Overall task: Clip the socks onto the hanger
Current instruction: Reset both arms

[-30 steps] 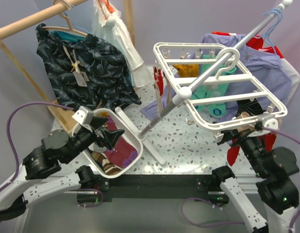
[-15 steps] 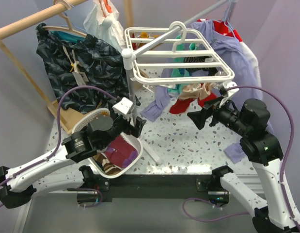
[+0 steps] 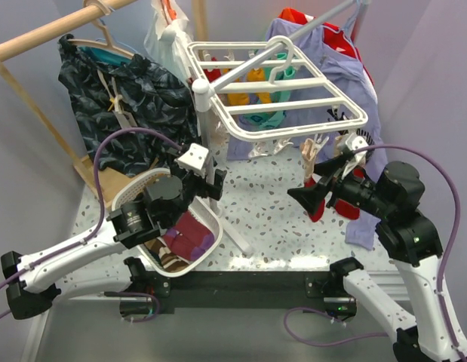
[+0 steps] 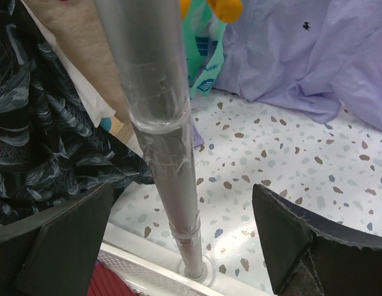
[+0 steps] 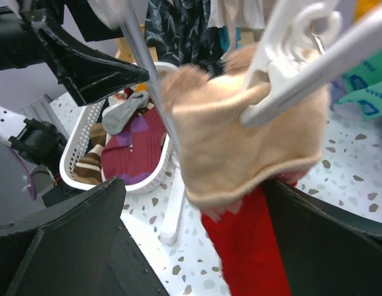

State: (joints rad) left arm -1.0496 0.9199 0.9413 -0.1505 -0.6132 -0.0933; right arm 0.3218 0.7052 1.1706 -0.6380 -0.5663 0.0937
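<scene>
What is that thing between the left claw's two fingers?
A grey metal pole stands between the open fingers of the left gripper, touching neither; the left wrist view shows it.

Bright, even indoor light with soft shadows; blur only up close.
The overhead view is sharp, and the speckled white terrazzo counter [image 3: 286, 211] carries a pale sheen along its near edge. The right wrist view smears the red sock with a pale tan cuff [image 5: 240, 148]. The left wrist view shows streaky glare on the grey metal pole [image 4: 157, 111].
</scene>
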